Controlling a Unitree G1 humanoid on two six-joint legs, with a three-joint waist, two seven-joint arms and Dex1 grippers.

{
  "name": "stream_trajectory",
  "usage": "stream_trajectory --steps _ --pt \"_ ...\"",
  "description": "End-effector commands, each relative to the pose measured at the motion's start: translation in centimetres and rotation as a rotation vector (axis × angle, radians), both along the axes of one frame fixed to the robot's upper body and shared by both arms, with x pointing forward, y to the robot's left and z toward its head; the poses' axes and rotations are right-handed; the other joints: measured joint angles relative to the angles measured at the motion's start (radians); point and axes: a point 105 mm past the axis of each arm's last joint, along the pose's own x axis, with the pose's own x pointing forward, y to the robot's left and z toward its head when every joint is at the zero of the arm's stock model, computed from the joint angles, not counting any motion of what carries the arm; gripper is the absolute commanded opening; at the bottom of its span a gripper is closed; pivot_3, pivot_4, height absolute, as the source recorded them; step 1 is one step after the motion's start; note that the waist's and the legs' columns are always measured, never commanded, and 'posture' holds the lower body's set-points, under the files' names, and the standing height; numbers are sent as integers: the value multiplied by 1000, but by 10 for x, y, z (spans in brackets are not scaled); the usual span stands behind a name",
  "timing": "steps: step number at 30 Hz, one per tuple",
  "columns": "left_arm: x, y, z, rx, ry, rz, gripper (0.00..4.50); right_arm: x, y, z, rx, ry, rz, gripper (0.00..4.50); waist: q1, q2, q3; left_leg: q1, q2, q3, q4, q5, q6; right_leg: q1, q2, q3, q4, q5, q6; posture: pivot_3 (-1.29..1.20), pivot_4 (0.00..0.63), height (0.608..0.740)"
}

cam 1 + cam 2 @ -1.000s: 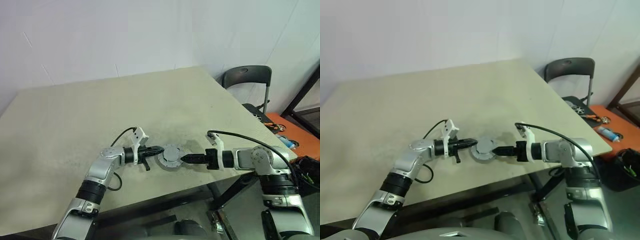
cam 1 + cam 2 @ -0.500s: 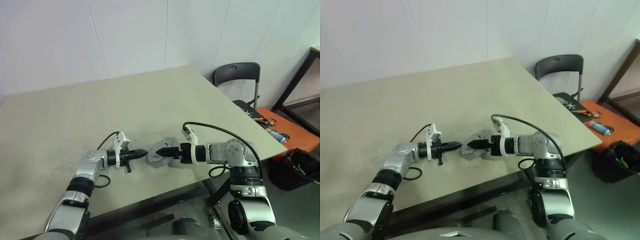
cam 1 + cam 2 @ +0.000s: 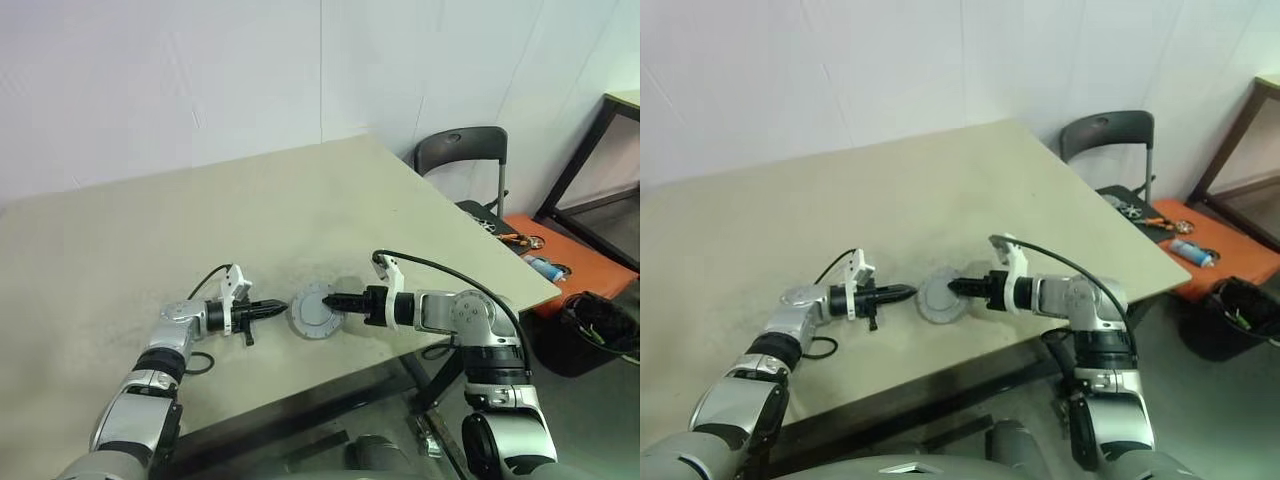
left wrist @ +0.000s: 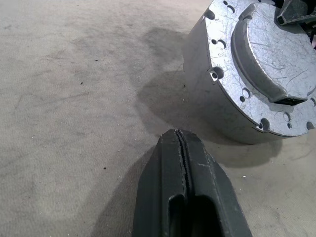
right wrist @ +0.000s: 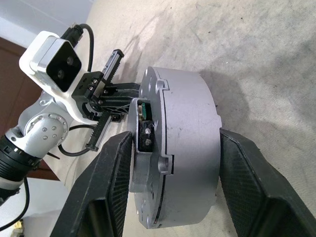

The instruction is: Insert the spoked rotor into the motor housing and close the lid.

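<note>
The motor housing [image 3: 315, 311] is a round silver drum with its lid [image 4: 266, 54] on. It stands tipped up on its rim near the table's front edge. My right gripper [image 3: 335, 298] reaches in from the right. Its two fingers [image 5: 116, 187] sit against the lid face and the bottom face, shut on the housing. My left gripper [image 3: 272, 309] is shut on nothing, its tip [image 4: 178, 136] a short gap to the left of the housing. The spoked rotor is on the black chair's seat.
The beige table [image 3: 200, 220] stretches far back and to the left. A black chair [image 3: 462, 165] stands past the right corner. An orange surface with tools [image 3: 560, 262] and a black bin [image 3: 600, 335] are at the right.
The head camera has shifted. My left gripper has drawn back leftward from the housing, leaving a gap. My right gripper's fingers have narrowed onto the housing.
</note>
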Motion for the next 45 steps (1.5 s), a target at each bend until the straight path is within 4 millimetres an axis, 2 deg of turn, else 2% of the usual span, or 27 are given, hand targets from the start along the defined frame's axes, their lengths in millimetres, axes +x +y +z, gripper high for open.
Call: stream_trajectory --steps 1,6,12,19,23,29,33,38,41,45 --pt "-5 -14 -4 4 24 -26 0 0 -2 -7 -56 15 -5 2236 1 0 0 0 0 0 0 0 0 0 0 0 0 0 0 0 0 740" --pt "-1 -32 10 -24 -3 -24 0 1 -1 -13 -65 25 -26 2236 8 0 0 -1 -2 0 0 0 0 -1 -1 0 -2 0 1 0 0 740" --pt "2 -40 63 -161 -79 26 0 2 -3 -18 -73 42 -36 2234 22 0 0 -2 -2 0 0 0 0 -5 -2 0 -4 0 0 0 0 740" --pt "13 -8 117 -171 -138 122 0 3 -2 -19 -50 48 -57 2234 16 0 0 -4 -1 0 -1 0 0 -6 -1 1 -4 0 0 0 0 740" --pt "18 1 145 -188 -160 165 0 4 -2 -22 -41 72 -70 2234 16 0 1 -3 0 0 -1 0 0 -6 0 0 -4 0 1 0 0 740" --pt "18 0 163 -214 -200 218 0 13 -10 -34 4 151 -175 2234 20 0 1 -2 -1 0 -1 0 0 -6 0 0 -5 0 0 0 0 740" --pt "14 -1 170 -241 -203 240 0 21 -9 -31 114 182 -252 2234 20 1 1 -2 -1 0 -1 0 0 -6 -1 0 -5 0 0 0 0 740" --pt "11 4 167 -243 -169 264 0 24 6 -11 277 174 -256 2234 18 2 2 -2 -1 0 -1 0 0 -6 -1 0 -5 0 0 0 0 740" --pt "11 6 166 -245 -162 277 0 23 16 10 389 137 -229 2234 17 2 3 -4 -1 0 -1 0 0 -9 -1 0 -5 0 0 0 0 740" --pt "12 7 165 -248 -155 287 0 22 19 24 462 124 -223 2234 16 3 4 -10 -1 1 -3 0 -1 -15 -1 2 -5 2 -4 0 0 740"
